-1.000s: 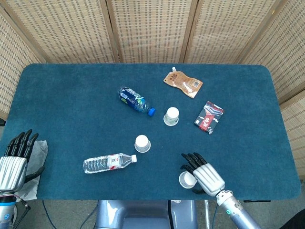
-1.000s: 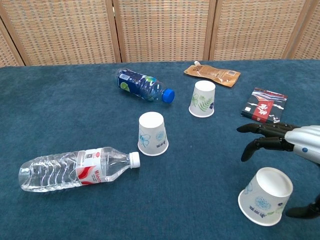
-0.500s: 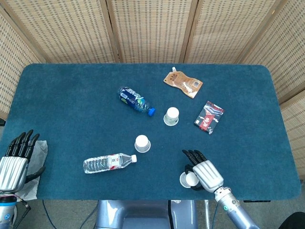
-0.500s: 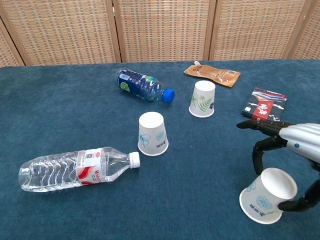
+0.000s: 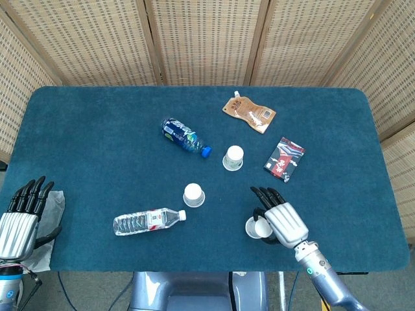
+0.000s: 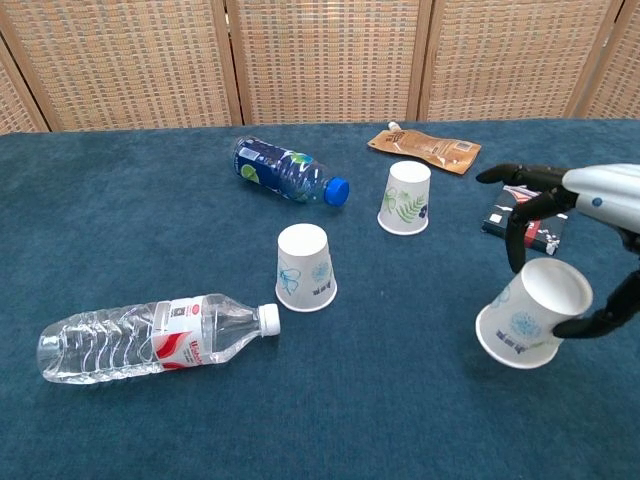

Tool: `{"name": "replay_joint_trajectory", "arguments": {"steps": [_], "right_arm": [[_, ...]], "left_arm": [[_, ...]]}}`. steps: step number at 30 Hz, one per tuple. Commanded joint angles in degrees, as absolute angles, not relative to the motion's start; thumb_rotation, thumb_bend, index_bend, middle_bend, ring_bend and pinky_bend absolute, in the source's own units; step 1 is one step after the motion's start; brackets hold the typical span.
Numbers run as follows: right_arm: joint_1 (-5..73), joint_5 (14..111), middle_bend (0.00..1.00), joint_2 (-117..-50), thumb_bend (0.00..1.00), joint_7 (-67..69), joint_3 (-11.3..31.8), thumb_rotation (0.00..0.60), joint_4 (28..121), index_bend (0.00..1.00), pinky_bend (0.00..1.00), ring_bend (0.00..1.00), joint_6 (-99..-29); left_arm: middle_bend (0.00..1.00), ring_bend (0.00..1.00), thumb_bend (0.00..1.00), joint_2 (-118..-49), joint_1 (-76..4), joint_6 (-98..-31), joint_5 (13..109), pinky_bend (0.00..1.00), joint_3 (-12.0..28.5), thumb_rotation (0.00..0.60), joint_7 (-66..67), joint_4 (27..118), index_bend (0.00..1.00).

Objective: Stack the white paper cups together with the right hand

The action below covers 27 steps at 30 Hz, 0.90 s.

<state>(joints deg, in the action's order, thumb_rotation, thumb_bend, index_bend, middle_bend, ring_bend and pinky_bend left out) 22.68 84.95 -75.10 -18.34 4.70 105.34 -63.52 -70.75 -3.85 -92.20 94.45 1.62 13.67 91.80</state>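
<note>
Right hand (image 6: 585, 215) grasps tilted white paper cup (image 6: 533, 313) | 2 upturned cups (image 6: 305, 267) (image 6: 406, 197) stand apart | left hand (image 5: 21, 217) released

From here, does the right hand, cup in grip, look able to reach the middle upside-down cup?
Probably yes. The right hand holds a paper cup, and only bare blue cloth lies between it and the middle cup. The clear bottle lies beyond, out of the path.
</note>
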Motion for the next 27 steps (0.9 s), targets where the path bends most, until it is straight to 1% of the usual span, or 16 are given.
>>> {"name": "replay_joint_trajectory", "arguments": {"steps": [1, 6, 9, 12, 17, 27], "right_arm": [[24.5, 81.6, 0.03, -73.6, 0.14, -19.1, 7.4, 0.600, 106.5, 0.57, 0.14, 0.00, -62.4], [28.0, 75.2, 0.03, -72.9, 0.14, -19.6, 11.8, 0.600, 104.9, 0.57, 0.14, 0.00, -59.5], [31.3, 70.1, 0.03, -73.5, 0.14, -19.9, 15.0, 0.600, 101.7, 0.57, 0.14, 0.00, -56.7], [33.7, 66.7, 0.03, -74.4, 0.14, -20.2, 16.3, 0.600, 99.0, 0.57, 0.14, 0.00, -54.9], [37.1, 63.0, 0.03, -76.8, 0.14, -20.8, 17.3, 0.600, 94.6, 0.57, 0.14, 0.00, -53.1], [42.7, 58.5, 0.03, -81.0, 0.14, -22.3, 17.5, 0.600, 89.4, 0.57, 0.14, 0.00, -50.6]], "left_arm": [[0.00, 0.00, 0.11, -71.0, -4.0, -91.9, 94.5, 0.10, 1.5, 0.600, 14.0, 91.7, 0.04], [0.00, 0.00, 0.12, -71.4, -4.3, -91.2, 93.9, 0.10, 1.7, 0.600, 14.4, 91.3, 0.04], [0.00, 0.00, 0.12, -71.6, -4.4, -91.0, 93.5, 0.10, 2.0, 0.600, 14.5, 91.1, 0.04], [0.00, 0.00, 0.12, -71.5, -4.4, -91.1, 93.3, 0.10, 2.1, 0.600, 14.5, 91.1, 0.04], [0.00, 0.00, 0.12, -71.4, -4.4, -91.5, 93.3, 0.10, 2.4, 0.600, 14.2, 91.2, 0.04], [0.00, 0.00, 0.12, -71.0, -4.5, -91.2, 92.1, 0.10, 2.8, 0.600, 13.7, 91.1, 0.04]]}}
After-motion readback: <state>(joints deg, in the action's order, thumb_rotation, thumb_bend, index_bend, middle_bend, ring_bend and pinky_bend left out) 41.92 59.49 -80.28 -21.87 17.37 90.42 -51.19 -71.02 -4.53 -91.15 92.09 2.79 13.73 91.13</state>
